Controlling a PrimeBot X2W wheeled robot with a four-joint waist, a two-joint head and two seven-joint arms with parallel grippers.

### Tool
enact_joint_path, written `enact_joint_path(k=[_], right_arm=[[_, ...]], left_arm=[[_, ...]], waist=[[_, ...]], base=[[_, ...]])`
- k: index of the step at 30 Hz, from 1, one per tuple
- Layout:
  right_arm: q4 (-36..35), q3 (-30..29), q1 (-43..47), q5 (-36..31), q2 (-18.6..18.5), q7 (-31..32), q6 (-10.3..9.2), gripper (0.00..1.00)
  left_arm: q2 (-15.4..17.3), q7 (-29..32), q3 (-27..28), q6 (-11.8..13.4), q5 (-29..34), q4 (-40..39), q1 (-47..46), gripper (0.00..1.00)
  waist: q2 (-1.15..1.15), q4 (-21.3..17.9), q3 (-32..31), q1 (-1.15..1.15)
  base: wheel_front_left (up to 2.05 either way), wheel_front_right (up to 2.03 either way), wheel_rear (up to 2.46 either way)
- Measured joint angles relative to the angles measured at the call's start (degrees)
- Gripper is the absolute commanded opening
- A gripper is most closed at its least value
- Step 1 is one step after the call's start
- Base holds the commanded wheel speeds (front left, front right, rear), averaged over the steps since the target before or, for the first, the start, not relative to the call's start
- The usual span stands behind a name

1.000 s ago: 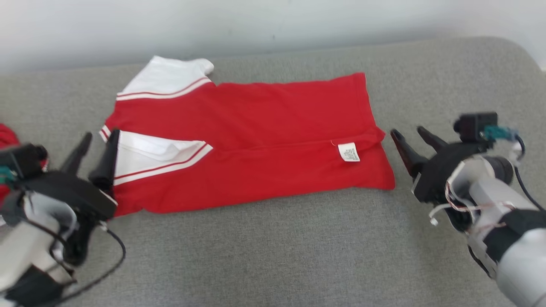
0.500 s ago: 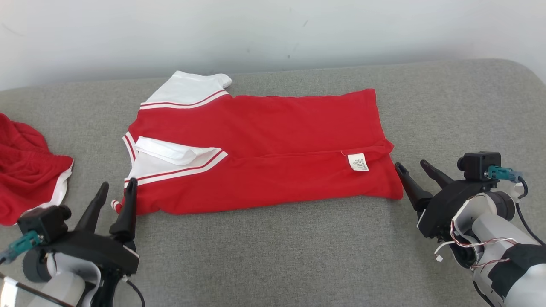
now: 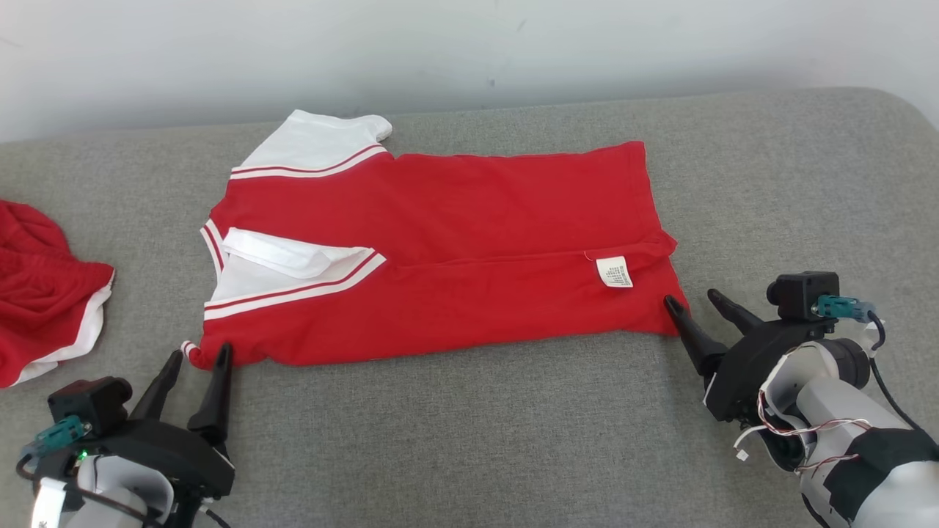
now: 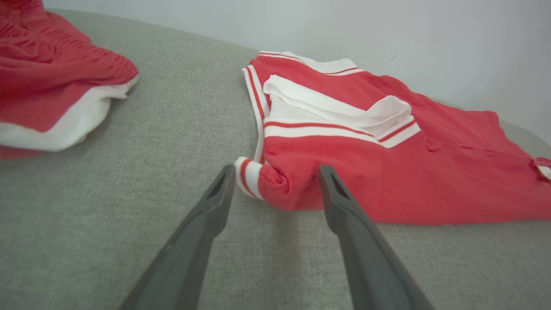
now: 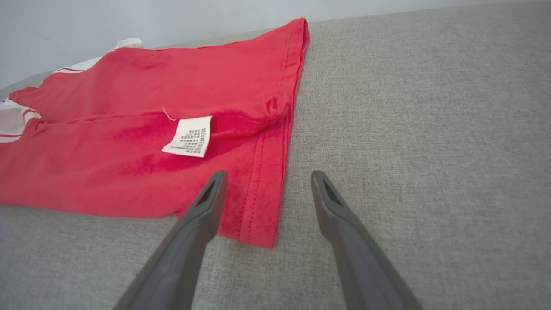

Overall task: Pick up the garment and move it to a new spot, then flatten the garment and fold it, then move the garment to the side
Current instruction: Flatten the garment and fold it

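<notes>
Grey couch fabric point(image 3: 469, 440) lies nearest. On it, the left gripper point(image 3: 199, 353) has its fingers spread and empty, one on either side of the shirt's point(image 3: 455, 242) rolled corner. The right gripper point(image 3: 691, 298) is also released, with one tip over the opposite hem. The red shirt lies flat mid-couch, its label point(image 3: 615, 271) near the right end. A second red cloth point(image 3: 44, 293) sits well apart at the left.

the left edge cuts off the red cloth point(image 3: 44, 293), and the label point(image 3: 615, 271) on the garment point(image 3: 477, 220) is unreadable.
</notes>
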Motion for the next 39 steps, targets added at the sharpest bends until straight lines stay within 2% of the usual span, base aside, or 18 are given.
enact_joint_path(k=[14, 15, 16, 17, 18, 19, 20, 28, 39], right_arm=[[4.0, -0.4, 0.0, -3.0, 2.9, 2.2, 0.0, 1.0], [4.3, -0.4, 0.0, -3.1, 3.2, 2.3, 0.0, 1.0], [4.5, -0.3, 0.0, -3.3, 3.4, 2.6, 0.0, 1.0], [4.6, -0.3, 0.0, -3.4, 3.7, 2.9, 0.0, 0.86], [4.8, -0.2, 0.0, -3.4, 3.9, 3.1, 0.0, 0.6], [4.8, -0.1, 0.0, -3.5, 4.0, 3.2, 0.0, 0.1], [4.9, -0.1, 0.0, -3.5, 4.0, 3.2, 0.0, 0.0], [4.1, -0.8, 0.7, -2.8, 3.9, 2.9, 0.0, 0.0], [-0.7, -2.9, 7.5, 1.5, 0.1, 3.2, 0.02, 0.0]], left_arm=[[-3.4, 0.0, 0.9, -4.0, -0.4, 12.2, -3.1, 1.0], [-3.8, 0.0, 0.7, -4.5, -0.7, 13.0, -3.3, 0.96], [-4.2, 0.0, 0.8, -4.6, -0.9, 13.8, -3.5, 0.71], [-4.6, 0.0, 0.7, -5.0, -1.4, 14.4, -3.7, 0.31], [-4.7, 0.0, 0.6, -5.2, -1.5, 15.0, -3.9, 0.15], [-4.8, 0.0, 0.6, -5.4, -1.5, 15.5, -4.1, 0.0], [-4.9, 0.0, 0.7, -5.5, -1.5, 16.0, -4.4, 0.0], [-5.6, 0.0, 1.8, -6.5, -1.6, 16.5, -4.5, 0.0], [-5.8, 0.0, 3.3, -6.0, -0.5, 9.4, 3.8, 0.0]], waist=[[0.0, -0.1, -0.6, 0.0], [0.0, -0.1, -0.7, 0.0], [0.0, -0.1, -0.7, 0.0], [0.0, -0.1, -0.8, 0.0], [0.0, 0.0, -0.8, 0.0], [0.0, 0.0, -0.8, 0.0], [0.0, 0.0, -0.8, 0.0], [0.0, 0.2, -1.5, 0.0], [0.0, 0.7, -5.5, 0.0]], base=[[0.0, 0.0, 0.0], [0.0, 0.0, 0.0], [0.0, 0.0, 0.0], [0.0, 0.0, 0.0], [0.0, 0.0, 0.0], [0.0, 0.0, 0.0], [0.0, 0.0, 0.0], [0.0, 0.0, 0.0], [0.0, 0.0, 0.0]])
